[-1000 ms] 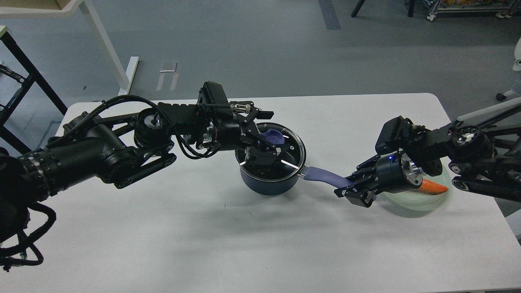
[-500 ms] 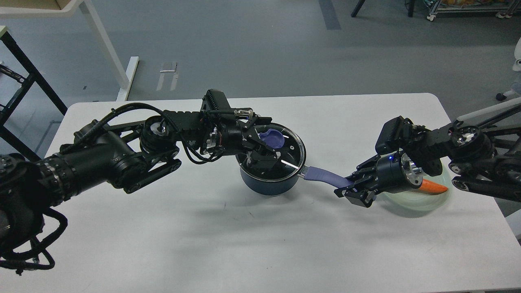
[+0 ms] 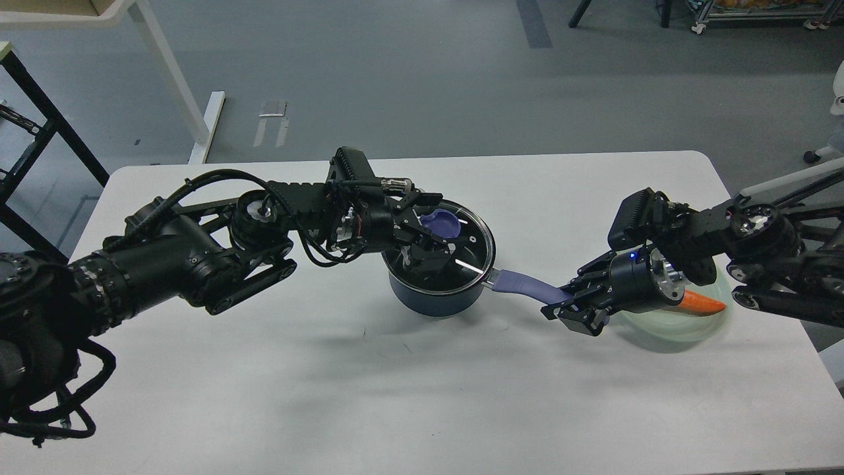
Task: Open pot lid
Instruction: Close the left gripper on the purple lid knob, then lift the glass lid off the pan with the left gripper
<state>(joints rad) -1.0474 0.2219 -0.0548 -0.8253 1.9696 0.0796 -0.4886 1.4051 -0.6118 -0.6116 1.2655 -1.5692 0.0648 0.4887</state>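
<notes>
glass and metal, the lid [image 3: 461, 239] sits on the pot [image 3: 435, 295] near the middle of the white table [image 3: 330, 382]. the left end effector [image 3: 432, 245] hangs over the lid by its purple knob [image 3: 440, 225]; i cannot tell whether its fingers are apart or clamped on the knob. compared with a second ago, the left arm has drawn nearer the pot and sits slightly lower. the right end effector [image 3: 560, 309] is clamped on the pot's purple handle [image 3: 524, 286], unchanged. behind it, a carrot [image 3: 704, 303] lies on a pale green plate [image 3: 686, 330].
</notes>
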